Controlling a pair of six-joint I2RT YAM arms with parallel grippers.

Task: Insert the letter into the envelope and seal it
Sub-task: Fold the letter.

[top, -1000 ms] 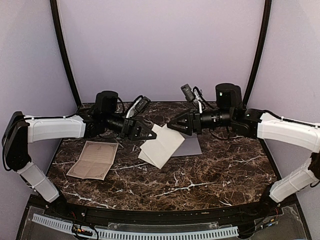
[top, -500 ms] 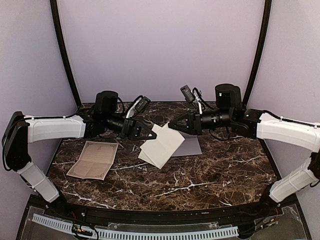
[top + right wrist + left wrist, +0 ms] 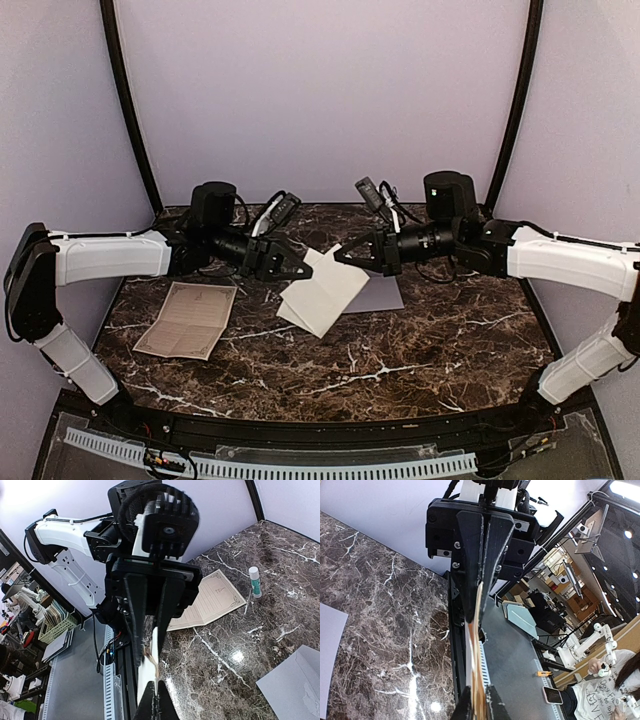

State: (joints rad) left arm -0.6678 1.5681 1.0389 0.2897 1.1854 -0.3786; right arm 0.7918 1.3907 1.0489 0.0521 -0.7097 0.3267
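Cream letter in slightly open left end effector, clamped in right end effector.

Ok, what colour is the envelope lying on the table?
Plain pale grey-lavender; the envelope shows best in the right wrist view.

From above, the envelope toward the far edge of the table showed only its right end. The letter and the right gripper covered the rest. Both wrist views cropped it at a picture edge. The letter appeared edge-on there, its faces hidden. The left gripper was cut by the bottom border, and whether its fingers pressed the sheet could not be told. The tan sheet ran behind that gripper. From above, the glue stick was probably behind the left arm.
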